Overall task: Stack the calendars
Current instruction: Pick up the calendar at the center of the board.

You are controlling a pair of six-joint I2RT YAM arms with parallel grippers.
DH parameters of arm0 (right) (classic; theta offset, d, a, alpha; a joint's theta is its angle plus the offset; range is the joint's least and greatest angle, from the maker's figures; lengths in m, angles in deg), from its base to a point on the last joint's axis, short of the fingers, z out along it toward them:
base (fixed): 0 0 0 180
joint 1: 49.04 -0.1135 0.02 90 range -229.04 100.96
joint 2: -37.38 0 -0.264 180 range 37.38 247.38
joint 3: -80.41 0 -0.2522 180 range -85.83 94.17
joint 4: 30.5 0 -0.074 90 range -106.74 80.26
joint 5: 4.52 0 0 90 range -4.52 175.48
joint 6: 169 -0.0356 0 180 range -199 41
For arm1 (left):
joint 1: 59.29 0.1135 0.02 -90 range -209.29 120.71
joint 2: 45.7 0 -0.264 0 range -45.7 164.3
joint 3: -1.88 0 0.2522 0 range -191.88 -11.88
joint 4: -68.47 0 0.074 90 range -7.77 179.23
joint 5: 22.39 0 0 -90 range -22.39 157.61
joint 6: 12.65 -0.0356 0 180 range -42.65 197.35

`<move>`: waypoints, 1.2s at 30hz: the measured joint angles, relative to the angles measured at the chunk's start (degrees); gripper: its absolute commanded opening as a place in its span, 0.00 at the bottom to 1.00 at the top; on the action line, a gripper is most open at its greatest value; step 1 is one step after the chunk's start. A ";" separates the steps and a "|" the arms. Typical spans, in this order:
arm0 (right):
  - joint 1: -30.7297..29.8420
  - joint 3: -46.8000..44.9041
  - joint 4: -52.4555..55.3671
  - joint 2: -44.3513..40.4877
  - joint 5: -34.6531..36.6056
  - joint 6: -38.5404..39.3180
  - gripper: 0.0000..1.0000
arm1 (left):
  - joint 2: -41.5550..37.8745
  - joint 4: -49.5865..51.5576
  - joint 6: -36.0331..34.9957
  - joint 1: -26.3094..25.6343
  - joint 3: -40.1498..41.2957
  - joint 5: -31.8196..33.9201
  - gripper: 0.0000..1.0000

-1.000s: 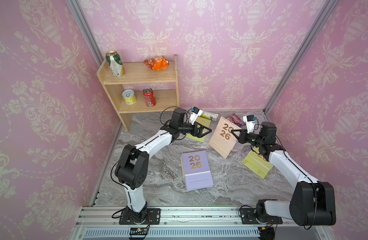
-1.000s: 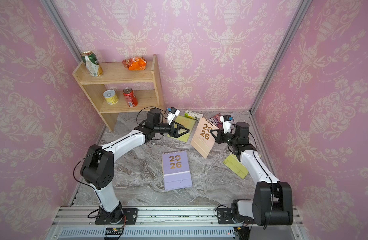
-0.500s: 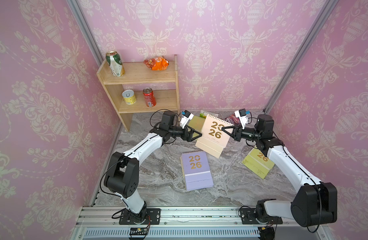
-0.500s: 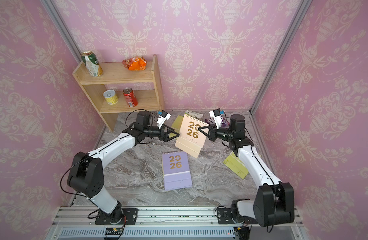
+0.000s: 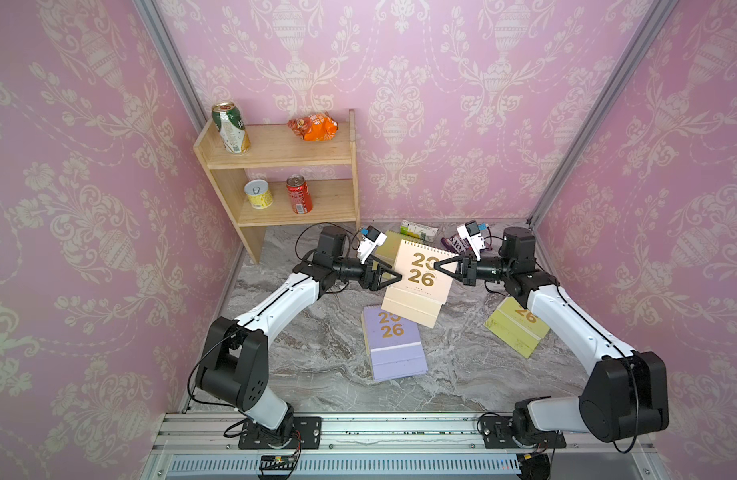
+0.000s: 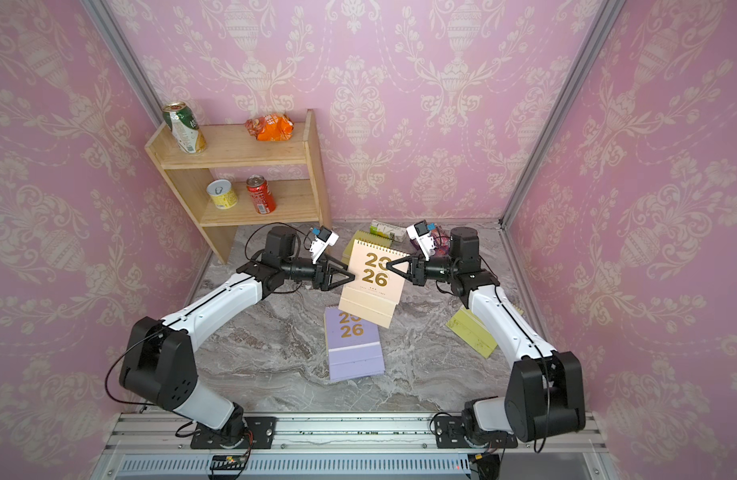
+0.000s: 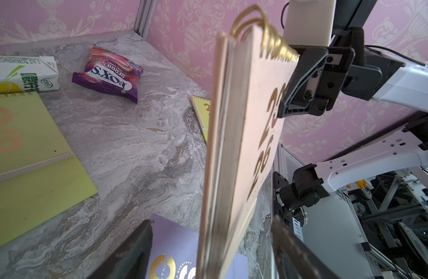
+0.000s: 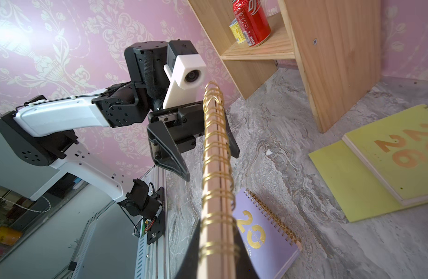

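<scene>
The right hand (image 5: 437, 266) was clamped on the right edge of the peach calendar (image 5: 416, 291), which hung tilted above the lilac calendar (image 5: 394, 353). The left hand (image 5: 398, 276) stood open, jaws straddling the opposite edge. Bare worktop (image 5: 317, 357) lay beneath the left arm.

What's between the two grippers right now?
The peach calendar, held in the air: the right gripper pinches one side, and the left gripper has its open jaws straddling the opposite side. Clear in both top views.

Peach calendar (image 5: 419, 286) reads "2026"; purple packet (image 7: 109, 72) reads "FOX'S BERRIES".
</scene>
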 measured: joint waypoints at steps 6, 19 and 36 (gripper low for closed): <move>-1.20 1.79 0.15 1.51 -1.05 0.35 0.00 | -0.61 -2.78 1.36 0.00 3.74 -1.33 0.59; -4.79 3.67 2.40 6.10 -2.12 0.96 0.00 | -4.11 -4.28 3.98 0.09 6.10 -1.70 0.20; -6.67 6.43 3.06 9.64 -0.42 1.55 0.43 | -12.70 -7.34 8.70 -0.11 14.29 0.81 0.00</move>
